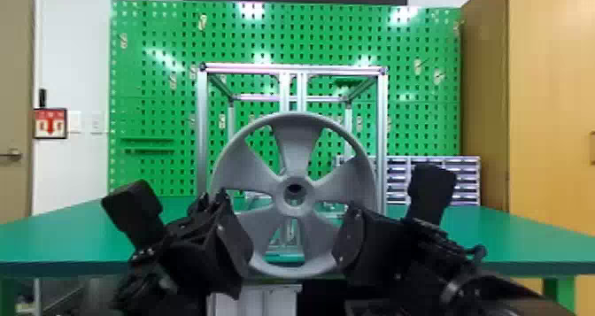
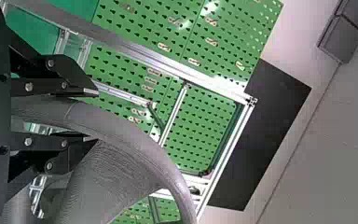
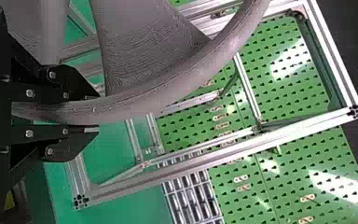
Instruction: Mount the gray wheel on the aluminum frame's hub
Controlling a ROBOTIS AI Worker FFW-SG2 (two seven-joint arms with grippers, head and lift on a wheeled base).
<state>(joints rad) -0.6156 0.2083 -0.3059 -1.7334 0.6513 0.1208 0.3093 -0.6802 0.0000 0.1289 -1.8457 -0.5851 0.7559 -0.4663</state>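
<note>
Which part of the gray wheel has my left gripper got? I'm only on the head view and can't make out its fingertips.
Observer: The rim. In the left wrist view it passes between the left gripper's fingers, which are closed on it.
Operator: And the right one?
Observer: Also on the rim: the right wrist view shows it between the right gripper's closed fingers.
Operator: My right arm covers the frame's lower right corner. Can you see it?
Observer: Yes, the right wrist view shows the aluminum frame's lower corner against the green table.
</note>
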